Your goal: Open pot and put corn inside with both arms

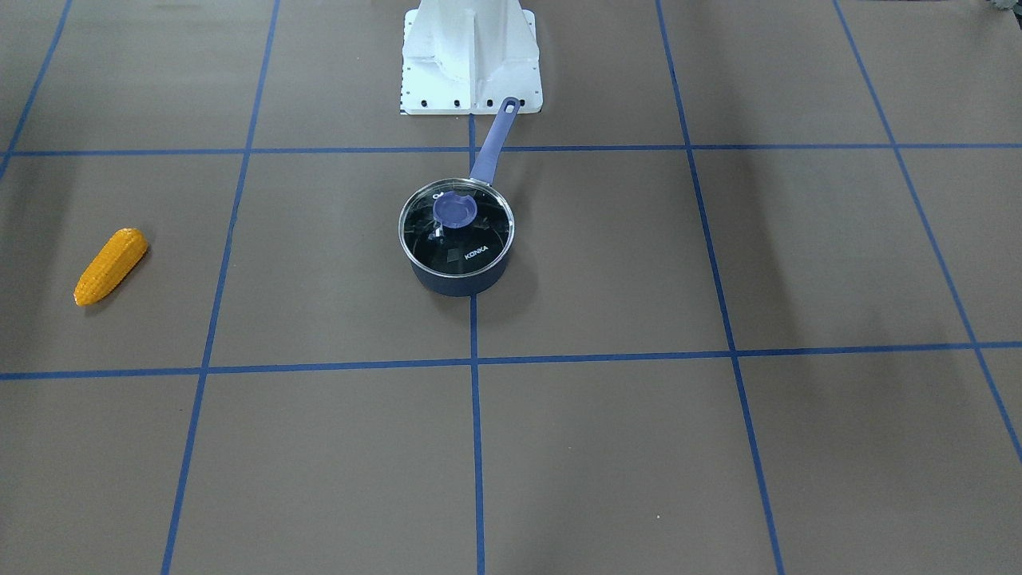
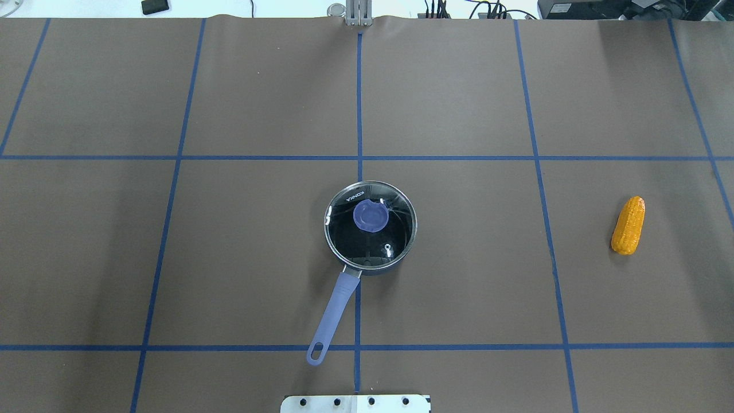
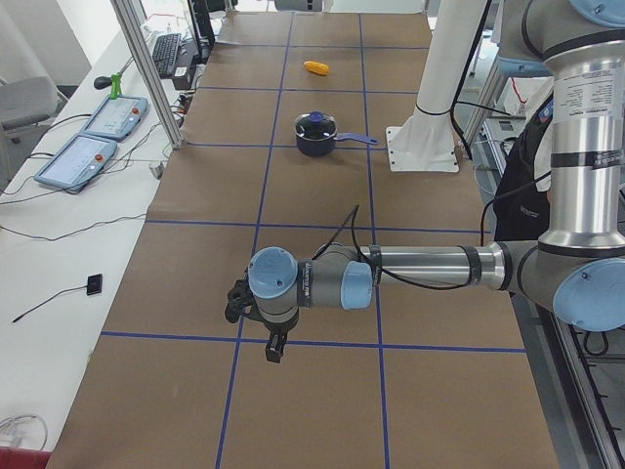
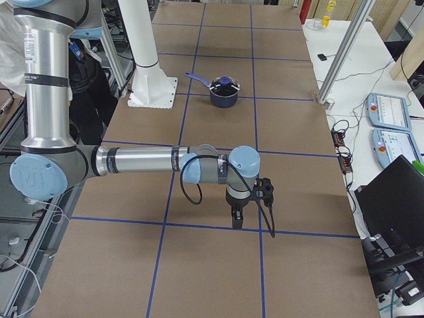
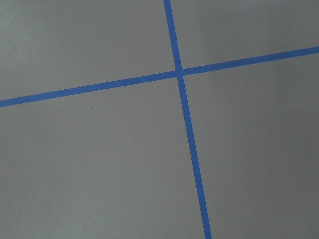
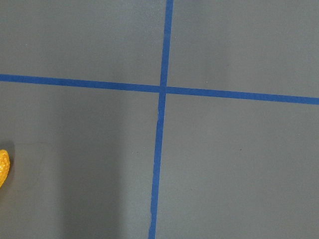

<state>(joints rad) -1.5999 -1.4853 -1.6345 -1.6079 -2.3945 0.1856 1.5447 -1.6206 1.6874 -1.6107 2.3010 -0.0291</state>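
We see the pot mid-desk with its glass lid on and its handle pointing toward the robot-side edge. The corn lies near the desk's right edge, well apart from the pot. The left gripper hangs over the desk's left end and the right gripper over the right end. We cannot tell the finger spread of either.

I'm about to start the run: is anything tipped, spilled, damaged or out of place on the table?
Nothing stands out. The pot stands upright with its lid seated squarely on the rim. The corn lies whole on the table, well apart from the pot. No spills show.
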